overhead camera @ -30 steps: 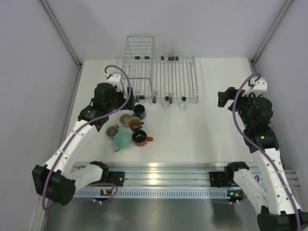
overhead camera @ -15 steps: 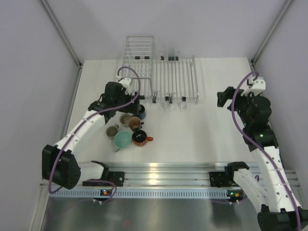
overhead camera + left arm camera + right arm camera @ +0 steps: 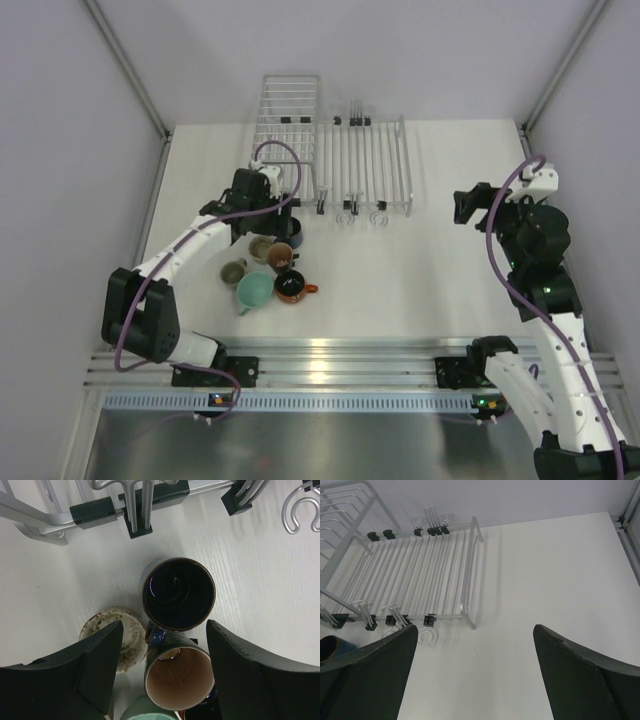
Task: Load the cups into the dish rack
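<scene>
Six cups cluster left of centre on the table. The dark blue cup (image 3: 297, 240) (image 3: 178, 593) stands nearest the dish rack (image 3: 366, 165) (image 3: 420, 575), with the brown cup (image 3: 281, 254) (image 3: 177, 677) and the beige cup (image 3: 261, 247) (image 3: 117, 630) just in front of it. The olive-grey cup (image 3: 233, 272), the mint-teal cup (image 3: 254, 291) and the orange-red cup (image 3: 290, 287) sit closer to the arms. My left gripper (image 3: 286, 216) (image 3: 165, 626) hangs open over the blue and brown cups, one finger on each side, holding nothing. My right gripper (image 3: 470, 205) (image 3: 475, 630) is open above bare table.
A taller wire basket (image 3: 288, 125) stands behind the cups, left of the dish rack. Black clips (image 3: 130, 502) and silver hooks (image 3: 300, 510) line the rack's near edge, close to the blue cup. Grey walls enclose the table on both sides.
My left arm has come down towards the dark blue and brown cups, and its jaws have narrowed somewhat. The right arm has hardly moved.
</scene>
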### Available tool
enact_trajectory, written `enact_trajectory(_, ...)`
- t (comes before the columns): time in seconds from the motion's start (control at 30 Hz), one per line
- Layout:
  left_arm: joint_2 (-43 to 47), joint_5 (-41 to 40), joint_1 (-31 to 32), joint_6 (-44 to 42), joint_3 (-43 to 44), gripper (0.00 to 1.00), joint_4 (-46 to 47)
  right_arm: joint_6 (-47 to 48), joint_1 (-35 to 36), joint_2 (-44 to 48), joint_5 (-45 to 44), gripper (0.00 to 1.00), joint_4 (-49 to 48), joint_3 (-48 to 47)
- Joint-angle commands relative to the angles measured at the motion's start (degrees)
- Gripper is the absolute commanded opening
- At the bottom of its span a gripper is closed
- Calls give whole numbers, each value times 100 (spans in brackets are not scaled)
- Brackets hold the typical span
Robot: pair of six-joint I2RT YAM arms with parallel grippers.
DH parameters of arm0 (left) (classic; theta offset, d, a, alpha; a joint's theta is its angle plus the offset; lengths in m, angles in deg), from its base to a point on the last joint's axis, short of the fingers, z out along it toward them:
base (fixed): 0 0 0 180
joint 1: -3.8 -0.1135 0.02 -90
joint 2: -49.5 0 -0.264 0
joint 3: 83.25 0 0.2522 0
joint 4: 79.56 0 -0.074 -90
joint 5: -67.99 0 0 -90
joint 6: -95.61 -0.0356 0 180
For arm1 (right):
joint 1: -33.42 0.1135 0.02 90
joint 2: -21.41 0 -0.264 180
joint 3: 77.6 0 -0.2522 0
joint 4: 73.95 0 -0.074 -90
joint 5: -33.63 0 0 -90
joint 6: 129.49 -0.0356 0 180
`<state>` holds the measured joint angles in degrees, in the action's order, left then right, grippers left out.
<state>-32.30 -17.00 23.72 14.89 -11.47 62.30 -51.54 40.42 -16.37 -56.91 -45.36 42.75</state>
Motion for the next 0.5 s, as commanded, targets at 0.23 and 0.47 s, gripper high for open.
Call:
enact_trajectory(0.23, -222, -361, -15, 250, 271, 65, 399, -25, 64, 139, 220, 99, -94, -87)
enact_trajectory(0.47, -556, -387, -15, 241, 447, 61, 434, -25, 64, 218, 221, 99, -85, -69)
